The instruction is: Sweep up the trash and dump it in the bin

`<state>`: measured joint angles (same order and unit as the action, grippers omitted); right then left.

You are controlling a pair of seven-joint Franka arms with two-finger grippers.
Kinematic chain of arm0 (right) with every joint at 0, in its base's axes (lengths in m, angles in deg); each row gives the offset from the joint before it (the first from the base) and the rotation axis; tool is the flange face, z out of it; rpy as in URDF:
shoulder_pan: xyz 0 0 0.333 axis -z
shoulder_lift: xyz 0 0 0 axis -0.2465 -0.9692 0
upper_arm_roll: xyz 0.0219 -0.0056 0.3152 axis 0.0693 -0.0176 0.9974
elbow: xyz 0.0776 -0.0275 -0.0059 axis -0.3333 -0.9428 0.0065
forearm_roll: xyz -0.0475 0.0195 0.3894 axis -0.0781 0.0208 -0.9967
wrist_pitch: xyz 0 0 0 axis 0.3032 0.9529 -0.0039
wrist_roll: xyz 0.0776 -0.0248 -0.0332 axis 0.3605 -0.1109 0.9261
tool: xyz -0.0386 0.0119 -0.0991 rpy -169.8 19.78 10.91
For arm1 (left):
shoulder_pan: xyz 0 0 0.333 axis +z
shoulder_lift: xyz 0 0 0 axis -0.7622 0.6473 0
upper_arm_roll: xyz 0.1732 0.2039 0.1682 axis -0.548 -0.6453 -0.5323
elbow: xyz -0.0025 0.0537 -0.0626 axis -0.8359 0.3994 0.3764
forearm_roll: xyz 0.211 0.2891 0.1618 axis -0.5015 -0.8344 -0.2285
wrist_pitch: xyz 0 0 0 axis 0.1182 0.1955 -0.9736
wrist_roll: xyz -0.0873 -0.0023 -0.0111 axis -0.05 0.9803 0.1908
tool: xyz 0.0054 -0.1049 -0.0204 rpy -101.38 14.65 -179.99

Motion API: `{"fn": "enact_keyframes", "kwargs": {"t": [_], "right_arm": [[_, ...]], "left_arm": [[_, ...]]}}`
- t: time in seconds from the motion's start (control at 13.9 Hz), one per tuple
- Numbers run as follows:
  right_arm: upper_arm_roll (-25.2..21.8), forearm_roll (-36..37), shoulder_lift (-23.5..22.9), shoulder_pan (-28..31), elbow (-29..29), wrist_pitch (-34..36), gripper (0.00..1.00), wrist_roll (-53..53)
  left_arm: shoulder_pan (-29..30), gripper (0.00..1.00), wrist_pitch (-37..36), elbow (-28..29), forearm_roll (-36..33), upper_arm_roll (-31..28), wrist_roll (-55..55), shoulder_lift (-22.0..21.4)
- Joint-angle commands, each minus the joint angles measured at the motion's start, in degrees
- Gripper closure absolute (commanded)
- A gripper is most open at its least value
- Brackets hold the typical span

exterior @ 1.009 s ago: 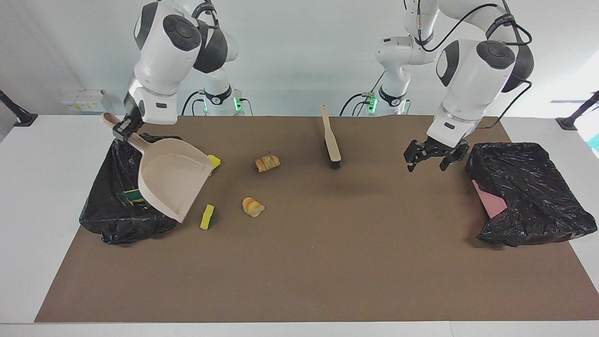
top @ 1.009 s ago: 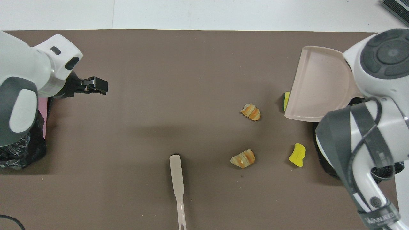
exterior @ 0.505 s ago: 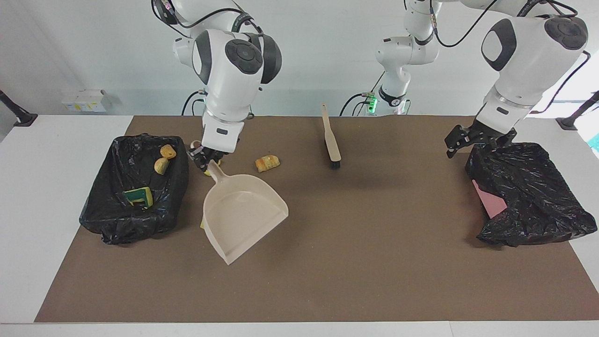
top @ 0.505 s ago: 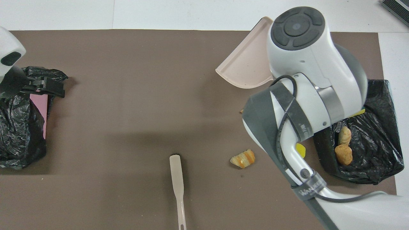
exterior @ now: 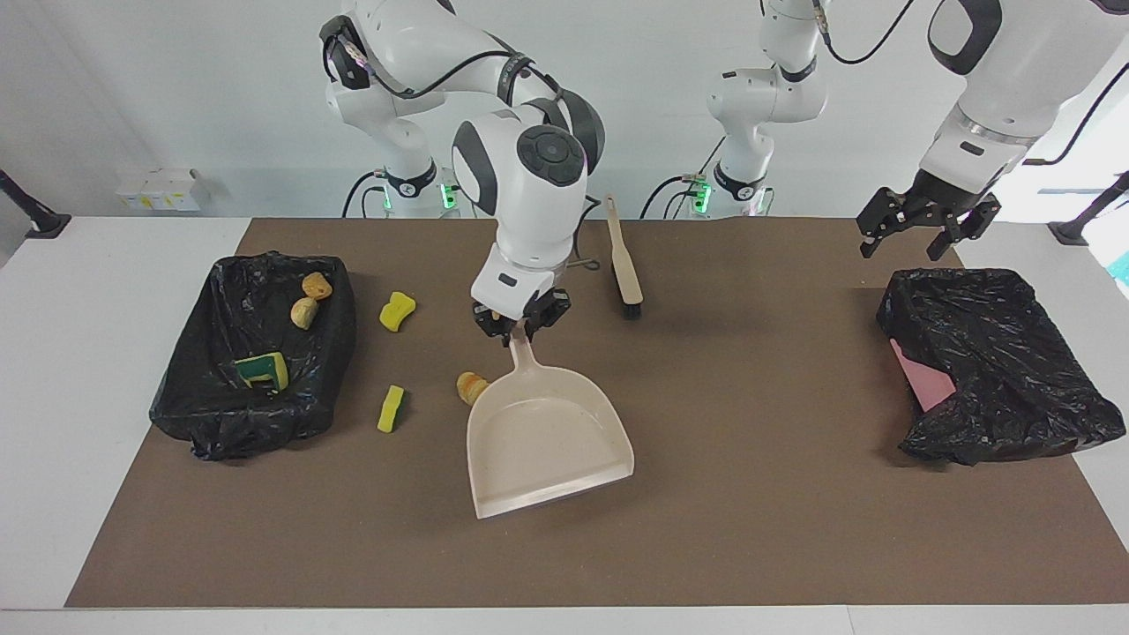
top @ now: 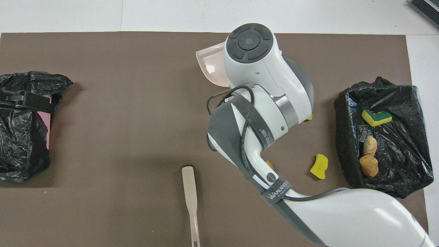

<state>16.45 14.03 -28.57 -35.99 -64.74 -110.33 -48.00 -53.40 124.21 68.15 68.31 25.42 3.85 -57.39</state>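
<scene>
1. The right gripper (exterior: 519, 324) is over the middle of the brown mat (exterior: 723, 494) on the desk (exterior: 53, 423), its fingers clamped on the handle of the beige dustpan (exterior: 542, 441).
2. The dustpan's pan lies low over the mat with its open mouth turned away from the robots.
3. Loose trash on the mat: a bread chunk (exterior: 471, 385) clear of the pan's edge, and two yellow sponge bits (exterior: 397, 310) (exterior: 391, 407) between the dustpan and the bin.
4. The black-lined bin (exterior: 203, 414) at the right arm's end holds a green-backed sponge (exterior: 261, 369) and two tan chunks (exterior: 304, 311) (exterior: 317, 285).
5. The brush (exterior: 623, 265) lies on the mat near the robots.
6. The left gripper (exterior: 926, 234) hangs with its fingers spread wide, holding nothing, above a second black bag (exterior: 1005, 370) at the left arm's end.
</scene>
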Motion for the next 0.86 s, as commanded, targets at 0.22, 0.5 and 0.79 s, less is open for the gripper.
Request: {"fn": "enact_keyframes", "kwargs": {"t": [0.22,0.5,0.79], "right_arm": [[0.01,-6.05,-7.74,-5.08,2.7,-9.58,1.0,-18.61],[0.27,-6.84,-10.74,-7.28,2.61,-13.8,1.0,-20.83],[0.8,-11.15,-11.71,-7.37,2.17,-15.39,1.0,-21.09]], "left_arm": [[-0.92,0.0,-2.13,4.04,-0.04,-1.04,-1.28,-3.08],[-1.1,0.0,-3.54,8.17,-0.04,-1.04,-1.45,-5.99],[-1.54,0.0,-3.8,8.79,0.05,-0.77,-1.19,-6.25]]}}
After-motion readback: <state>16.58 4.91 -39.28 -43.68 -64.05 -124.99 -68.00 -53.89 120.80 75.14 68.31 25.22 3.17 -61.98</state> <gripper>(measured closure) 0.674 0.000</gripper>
